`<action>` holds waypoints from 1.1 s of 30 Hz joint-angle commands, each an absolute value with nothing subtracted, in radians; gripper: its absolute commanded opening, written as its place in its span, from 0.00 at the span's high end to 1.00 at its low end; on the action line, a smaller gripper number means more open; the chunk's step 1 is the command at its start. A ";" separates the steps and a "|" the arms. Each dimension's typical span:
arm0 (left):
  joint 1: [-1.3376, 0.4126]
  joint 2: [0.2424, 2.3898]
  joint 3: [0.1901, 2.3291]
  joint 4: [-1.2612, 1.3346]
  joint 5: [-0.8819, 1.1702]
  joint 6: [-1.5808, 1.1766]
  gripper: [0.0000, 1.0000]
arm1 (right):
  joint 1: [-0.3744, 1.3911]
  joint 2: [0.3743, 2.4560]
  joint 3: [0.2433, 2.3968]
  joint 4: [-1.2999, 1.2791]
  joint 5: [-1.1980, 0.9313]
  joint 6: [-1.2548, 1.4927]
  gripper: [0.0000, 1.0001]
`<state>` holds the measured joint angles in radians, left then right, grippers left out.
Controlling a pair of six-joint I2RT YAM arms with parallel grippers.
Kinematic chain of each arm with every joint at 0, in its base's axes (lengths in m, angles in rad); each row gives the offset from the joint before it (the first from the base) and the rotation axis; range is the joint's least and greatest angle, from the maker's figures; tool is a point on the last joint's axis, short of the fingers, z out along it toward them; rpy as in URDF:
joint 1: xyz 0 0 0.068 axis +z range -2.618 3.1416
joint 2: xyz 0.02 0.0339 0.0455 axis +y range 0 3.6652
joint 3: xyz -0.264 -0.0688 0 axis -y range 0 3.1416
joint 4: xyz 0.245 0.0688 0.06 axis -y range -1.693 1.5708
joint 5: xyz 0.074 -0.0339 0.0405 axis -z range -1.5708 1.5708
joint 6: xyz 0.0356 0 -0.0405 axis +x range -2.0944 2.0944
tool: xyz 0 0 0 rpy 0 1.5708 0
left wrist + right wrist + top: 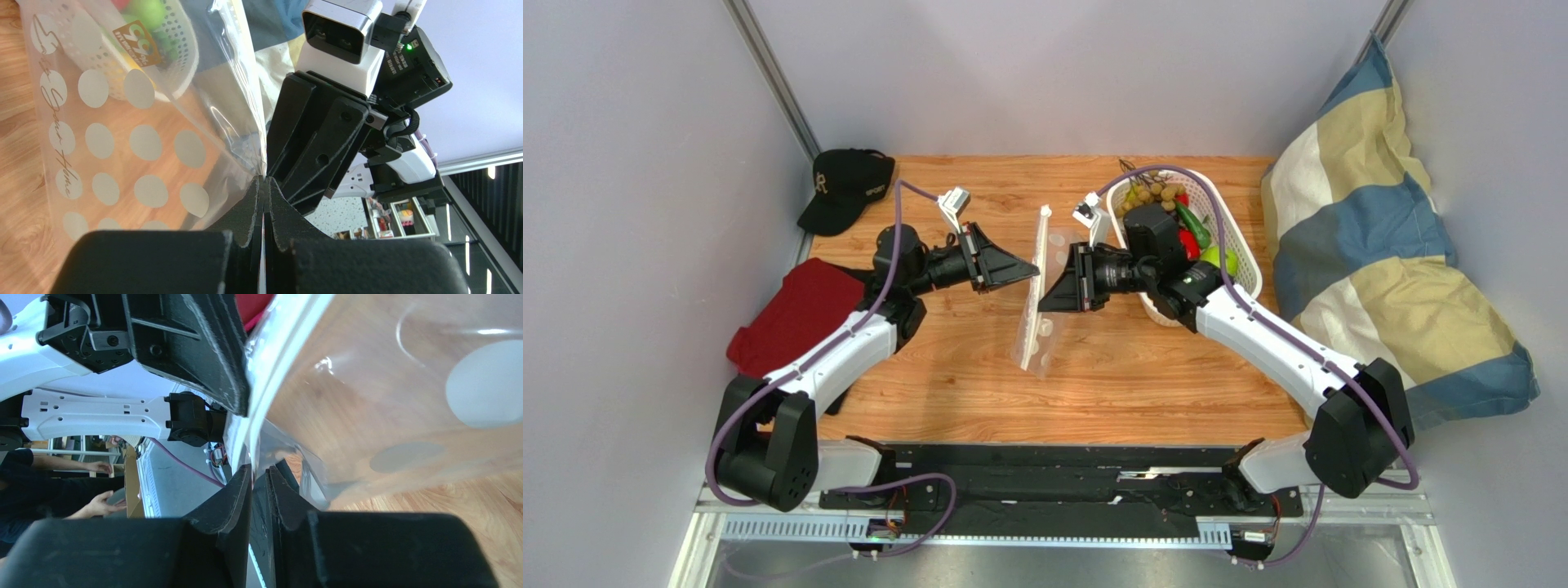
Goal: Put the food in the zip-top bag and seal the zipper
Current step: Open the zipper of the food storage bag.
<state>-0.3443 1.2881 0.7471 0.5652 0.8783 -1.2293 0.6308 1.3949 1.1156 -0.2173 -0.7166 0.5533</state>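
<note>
Top external, one bag (1037, 347), two grippers (1035, 272) (1044, 299)

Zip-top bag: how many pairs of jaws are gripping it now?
1. The left jaws are shut on the zip-top bag from its left side; the right jaws are slightly open around its edge from its right side, a little nearer the front. No others are in view.

White links (1271, 337), black joints (775, 447), purple cables (710, 459); left gripper (264, 191), right gripper (259, 478) black.

Pale grey walls (1075, 74) close round a wooden table (1112, 380) on three sides, with a metal post (775, 76) at the back-left corner. A blue, yellow and cream pillow (1382, 270) leans at the right; a black cap (844, 184) lies back left
</note>
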 commanded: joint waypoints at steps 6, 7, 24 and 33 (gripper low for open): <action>-0.341 1.244 0.738 0.597 0.873 -1.229 1.00 | 0.666 1.431 1.196 -0.160 -0.673 0.557 0.81; -0.341 1.241 0.735 0.594 0.873 -1.227 1.00 | 0.666 1.433 1.201 -0.158 -0.673 0.560 0.80; -0.322 1.098 1.070 -0.297 0.597 -0.563 0.32 | 0.667 1.439 1.379 -0.354 -0.503 0.488 1.00; -0.114 1.131 1.210 -0.551 0.627 -0.477 0.18 | 0.733 1.565 1.575 -0.256 -0.698 0.534 1.00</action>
